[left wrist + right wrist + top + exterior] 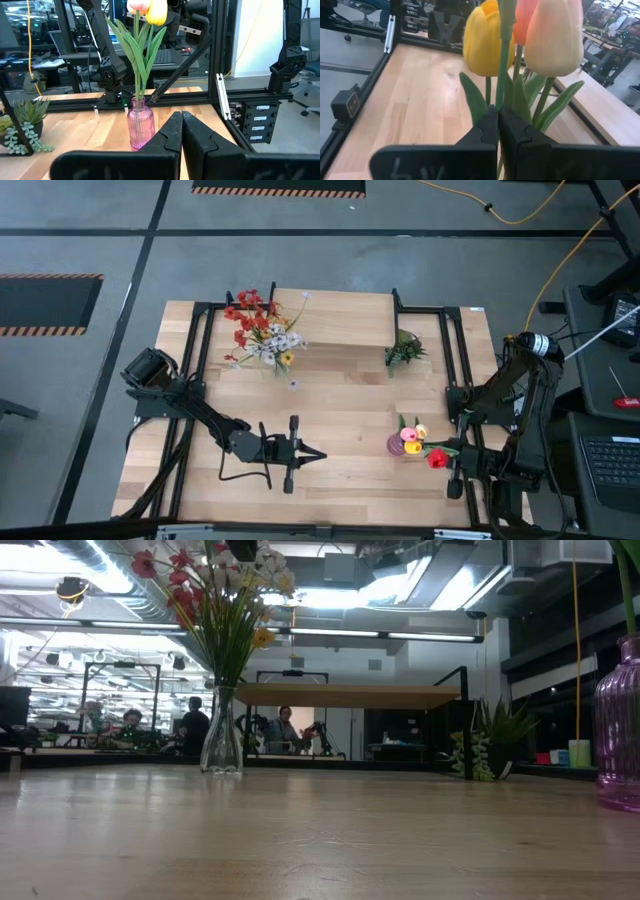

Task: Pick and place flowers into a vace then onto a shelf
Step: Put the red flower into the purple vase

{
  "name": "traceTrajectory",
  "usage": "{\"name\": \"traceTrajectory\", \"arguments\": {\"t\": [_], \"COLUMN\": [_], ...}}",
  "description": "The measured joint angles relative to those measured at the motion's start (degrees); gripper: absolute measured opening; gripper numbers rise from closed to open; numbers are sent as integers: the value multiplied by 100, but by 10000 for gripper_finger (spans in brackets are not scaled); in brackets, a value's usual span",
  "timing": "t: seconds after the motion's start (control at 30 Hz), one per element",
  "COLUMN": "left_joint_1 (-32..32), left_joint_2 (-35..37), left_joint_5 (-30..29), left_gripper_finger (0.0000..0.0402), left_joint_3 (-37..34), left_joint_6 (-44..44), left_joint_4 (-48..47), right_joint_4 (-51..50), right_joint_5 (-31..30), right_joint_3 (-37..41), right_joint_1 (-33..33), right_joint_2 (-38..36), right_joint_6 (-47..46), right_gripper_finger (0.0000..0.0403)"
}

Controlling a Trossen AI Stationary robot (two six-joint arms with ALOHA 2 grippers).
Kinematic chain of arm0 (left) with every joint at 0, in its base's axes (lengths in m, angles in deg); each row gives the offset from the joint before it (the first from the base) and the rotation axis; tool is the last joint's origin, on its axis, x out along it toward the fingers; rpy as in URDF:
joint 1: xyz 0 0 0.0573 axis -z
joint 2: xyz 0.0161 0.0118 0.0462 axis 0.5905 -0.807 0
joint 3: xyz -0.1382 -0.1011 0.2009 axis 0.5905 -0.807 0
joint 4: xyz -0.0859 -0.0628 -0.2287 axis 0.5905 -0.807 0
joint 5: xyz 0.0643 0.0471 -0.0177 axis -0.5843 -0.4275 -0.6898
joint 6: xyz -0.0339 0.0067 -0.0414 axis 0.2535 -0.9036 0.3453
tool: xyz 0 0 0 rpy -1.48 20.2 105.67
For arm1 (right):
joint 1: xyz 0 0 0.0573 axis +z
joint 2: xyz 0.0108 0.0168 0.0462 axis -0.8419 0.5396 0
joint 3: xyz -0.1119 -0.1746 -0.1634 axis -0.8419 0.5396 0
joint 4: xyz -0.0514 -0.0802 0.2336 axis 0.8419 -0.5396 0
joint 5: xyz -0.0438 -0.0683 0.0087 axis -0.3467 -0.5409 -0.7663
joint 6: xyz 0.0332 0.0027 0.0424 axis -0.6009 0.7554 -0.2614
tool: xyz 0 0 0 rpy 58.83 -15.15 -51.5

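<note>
Left gripper: we see the left gripper [318,455] well above the table [340,380] near the front edge, about midway along it, its two fingers [170,137] pressed together with nothing between them.

Right gripper: the right gripper [498,131] sits by the table's front right corner, its fingers [485,132] clenched flush; a green stem [504,55] rises from the tips, which pinch it.

Tulips: the yellow tulip [481,40], a pale pink one [554,37] and an orange one stand in the pink vase [403,444] near the front right corner; from above a red tulip [437,458] shows just beside that vase, held up in the right gripper.

Sprays: the red, white and yellow-orange flowers [262,328] stand in a clear glass vase [221,735] at the left end of the shelf [345,318], toward the table's back edge.

Shelf: its light wood top sits along the back edge, with a small green plant [404,350] by its right end.

Low view only: we see the shelf top raised on legs, the glass vase resting on the table in front of it, and people [193,725] seated in the room behind; neither gripper shows here.

Left wrist view only: the pink vase is ribbed glass, beyond the closed fingertips.
</note>
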Motion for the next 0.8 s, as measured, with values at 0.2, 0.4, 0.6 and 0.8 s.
{"name": "traceTrajectory", "arguments": {"t": [0.2,0.4,0.6,0.8], "left_joint_1": [0,0,0,0], "left_joint_2": [0,0,0,-2], "left_joint_5": [0,2,2,2], "left_gripper_finger": [2,2,1,2], "left_joint_3": [0,0,0,0], "left_joint_6": [-2,-45,-51,-60], "left_joint_4": [0,-2,-2,-2], "right_joint_4": [-9,9,26,-7], "right_joint_5": [146,241,393,408], "right_joint_3": [0,0,0,0], "right_joint_1": [-136,-185,-185,-185], "right_joint_2": [7,7,148,362], "right_joint_6": [-5,-50,-164,-314], "right_gripper_finger": [0,0,0,0]}}
